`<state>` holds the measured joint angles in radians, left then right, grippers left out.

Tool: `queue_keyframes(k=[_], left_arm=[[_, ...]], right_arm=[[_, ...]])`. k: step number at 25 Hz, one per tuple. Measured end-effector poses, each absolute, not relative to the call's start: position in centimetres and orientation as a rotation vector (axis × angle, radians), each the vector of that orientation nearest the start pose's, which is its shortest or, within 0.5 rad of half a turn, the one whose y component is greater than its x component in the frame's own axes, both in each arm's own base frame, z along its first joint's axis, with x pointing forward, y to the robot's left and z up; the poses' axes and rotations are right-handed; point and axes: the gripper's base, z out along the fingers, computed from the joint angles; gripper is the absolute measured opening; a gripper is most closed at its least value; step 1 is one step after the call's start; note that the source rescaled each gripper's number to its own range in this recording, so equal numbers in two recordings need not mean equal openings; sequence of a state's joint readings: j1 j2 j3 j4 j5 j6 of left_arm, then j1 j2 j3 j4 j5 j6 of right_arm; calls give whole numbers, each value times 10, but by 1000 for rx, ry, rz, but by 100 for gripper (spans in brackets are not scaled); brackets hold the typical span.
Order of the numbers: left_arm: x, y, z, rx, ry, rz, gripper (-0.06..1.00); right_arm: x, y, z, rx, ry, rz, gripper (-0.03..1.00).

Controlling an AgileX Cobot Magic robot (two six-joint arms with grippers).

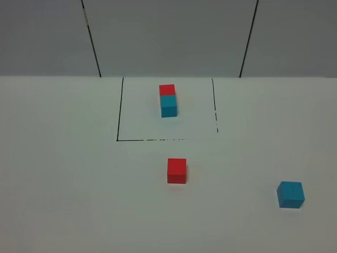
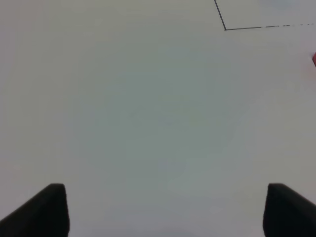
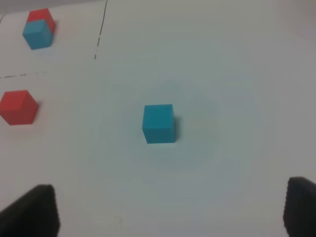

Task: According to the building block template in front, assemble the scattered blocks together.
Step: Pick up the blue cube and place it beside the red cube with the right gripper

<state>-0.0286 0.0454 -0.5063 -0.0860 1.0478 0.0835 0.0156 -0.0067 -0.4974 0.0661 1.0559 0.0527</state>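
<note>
The building block template [image 1: 168, 100] is a red cube joined to a cyan cube, lying at the back inside a thin black drawn outline [image 1: 119, 110]. Of the scattered blocks, the red cube [image 1: 177, 171] sits just in front of the outline, and the cyan cube [image 1: 290, 194] lies far right near the front. Neither arm shows in the high view. My right gripper [image 3: 168, 212] is open and hovers short of the cyan cube [image 3: 159, 123], with the red cube [image 3: 19, 106] and template [image 3: 38, 28] beyond. My left gripper [image 2: 168, 215] is open over bare table.
The white table [image 1: 63, 174] runs back to a grey panelled wall [image 1: 168, 37]. In the left wrist view a corner of the outline [image 2: 224, 28] shows, and a sliver of the red cube [image 2: 314, 59] at the frame edge.
</note>
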Motion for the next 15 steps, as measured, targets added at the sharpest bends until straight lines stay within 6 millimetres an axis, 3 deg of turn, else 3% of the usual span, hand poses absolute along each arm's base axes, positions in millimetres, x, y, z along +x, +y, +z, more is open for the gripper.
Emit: queue_keyframes(k=[15], left_arm=[[2, -7, 281, 118, 2061, -78, 68]], right_arm=[[-6, 5, 277, 36, 2035, 123, 81]])
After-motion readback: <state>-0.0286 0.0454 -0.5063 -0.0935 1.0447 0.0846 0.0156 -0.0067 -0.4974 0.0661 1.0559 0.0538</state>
